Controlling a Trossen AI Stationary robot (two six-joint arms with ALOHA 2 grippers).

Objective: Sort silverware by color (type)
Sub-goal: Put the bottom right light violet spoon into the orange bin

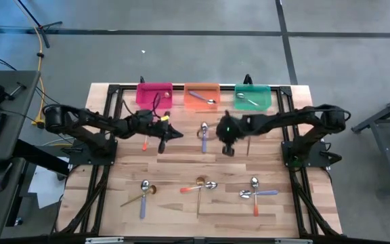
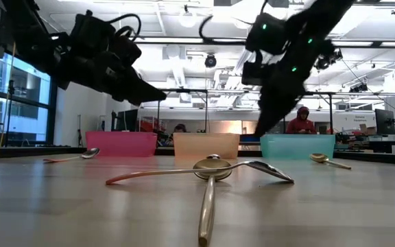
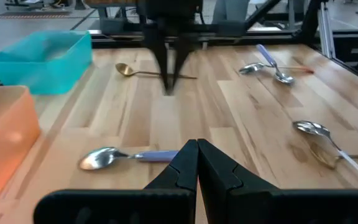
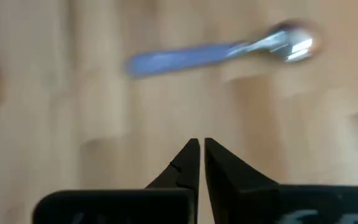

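The purple-blue-handled silver spoon [image 1: 204, 134] lay lengthwise on the wooden table [image 1: 181, 210] between both arms, just beside the clenched, empty right gripper [image 1: 228, 149]; the left gripper [image 1: 175, 134], also clenched, sat farther off.

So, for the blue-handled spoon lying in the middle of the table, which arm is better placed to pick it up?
The right, probably. Its end effector hangs just beside the blue-handled spoon, fingers shut and empty. The left end effector is about as near, also empty, but points across the table.
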